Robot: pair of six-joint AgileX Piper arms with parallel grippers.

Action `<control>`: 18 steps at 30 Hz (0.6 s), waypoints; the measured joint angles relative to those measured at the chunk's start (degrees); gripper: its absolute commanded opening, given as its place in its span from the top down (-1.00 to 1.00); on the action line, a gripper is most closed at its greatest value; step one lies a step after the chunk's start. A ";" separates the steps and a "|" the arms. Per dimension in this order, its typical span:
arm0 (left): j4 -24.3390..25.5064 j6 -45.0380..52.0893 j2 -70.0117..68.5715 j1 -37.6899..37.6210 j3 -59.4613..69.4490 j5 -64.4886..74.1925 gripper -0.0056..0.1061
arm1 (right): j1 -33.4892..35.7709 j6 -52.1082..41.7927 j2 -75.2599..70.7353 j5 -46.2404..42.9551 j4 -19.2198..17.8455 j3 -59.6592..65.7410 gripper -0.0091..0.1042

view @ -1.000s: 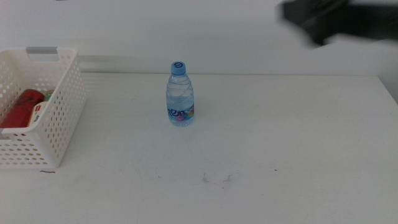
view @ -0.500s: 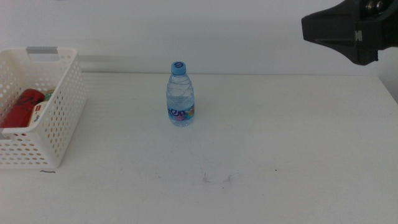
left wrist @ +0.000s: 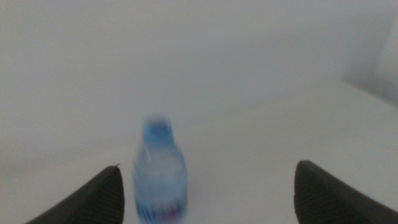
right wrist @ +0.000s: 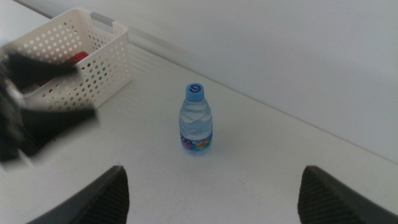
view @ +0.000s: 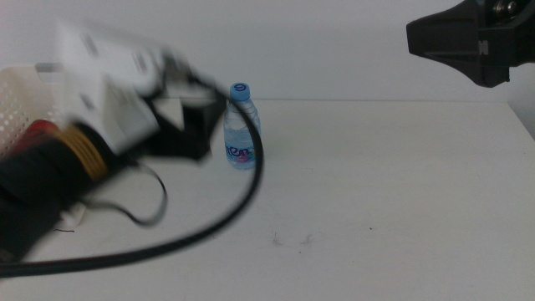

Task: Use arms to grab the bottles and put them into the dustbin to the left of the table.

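Note:
A clear water bottle point(view: 242, 134) with a blue cap stands upright on the white table point(view: 376, 184), left of centre. My left arm sweeps in blurred from the left. Its gripper point(view: 199, 130) is just left of the bottle, apart from it. In the left wrist view the left gripper point(left wrist: 208, 167) is open, with the blurred bottle point(left wrist: 160, 174) ahead near one jaw. My right gripper point(view: 468, 38) hangs high at the far right. The right gripper point(right wrist: 214, 169) is open and empty, well away from the bottle point(right wrist: 196, 119). The white lattice dustbin point(right wrist: 93, 68) holds a red can point(right wrist: 78, 58).
The left arm and its black cable point(view: 234, 217) cover most of the dustbin in the middle view. A few small dark scuff marks point(view: 288, 240) lie near the table's front. The table's right edge point(view: 522, 125) is below the right arm.
The left arm has swung into view from the left, over the dustbin, to just beside the bottle. The right arm has stayed still for the last half second.

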 measured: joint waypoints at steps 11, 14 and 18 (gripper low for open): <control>2.86 -0.43 27.27 5.56 5.85 -27.66 -0.78 | 0.00 0.00 -0.12 0.11 1.72 0.00 -0.67; 4.24 -0.43 34.78 7.25 3.15 -33.63 -0.78 | 0.00 0.00 -0.12 0.11 1.96 0.00 -0.67; 5.40 -1.32 44.42 8.00 -2.05 -38.59 -0.78 | 0.00 0.00 -0.12 0.11 2.17 0.00 -0.67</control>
